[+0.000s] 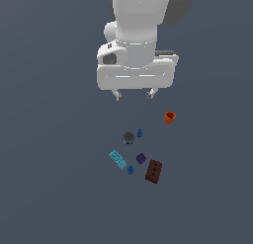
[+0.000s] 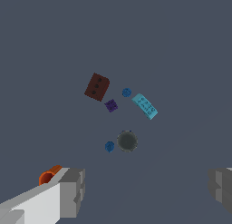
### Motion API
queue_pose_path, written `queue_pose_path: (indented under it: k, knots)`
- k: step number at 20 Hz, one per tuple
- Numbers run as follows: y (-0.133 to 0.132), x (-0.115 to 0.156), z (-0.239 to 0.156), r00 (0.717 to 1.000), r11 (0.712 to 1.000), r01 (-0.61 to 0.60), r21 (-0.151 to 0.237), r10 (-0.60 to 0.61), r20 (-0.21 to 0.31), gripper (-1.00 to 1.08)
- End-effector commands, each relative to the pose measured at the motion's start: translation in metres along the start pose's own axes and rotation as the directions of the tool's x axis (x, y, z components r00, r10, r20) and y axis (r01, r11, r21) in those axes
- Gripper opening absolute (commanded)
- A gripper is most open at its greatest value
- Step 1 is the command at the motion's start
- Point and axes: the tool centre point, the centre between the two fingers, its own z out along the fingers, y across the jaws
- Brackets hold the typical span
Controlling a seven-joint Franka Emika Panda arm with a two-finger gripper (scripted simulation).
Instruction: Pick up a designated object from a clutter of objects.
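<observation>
On grey floor (image 1: 54,188) — purple block (image 1: 141,158) beside brown brick (image 1: 154,171).

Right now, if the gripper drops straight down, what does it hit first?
Probably the grey round piece, with a blue cone beside it. The open gripper hangs well above; depth is unclear, so it might reach bare floor.
</observation>
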Motion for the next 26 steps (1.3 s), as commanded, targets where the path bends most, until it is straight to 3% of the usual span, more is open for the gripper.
queue_pose_path:
  k: [1, 15, 26]
  knots:
    - [0.000, 0.000, 0.000, 1.000, 1.000, 0.000, 0.000, 0.000, 0.000, 1.00]
    - [0.003, 0.012, -0.008, 0.999, 1.000, -0.004, -0.025, 0.003, -0.035, 1.00]
    - [-0.003, 0.033, 0.043, 0.994, 0.994, 0.104, -0.032, -0.105, -0.012, 1.00]
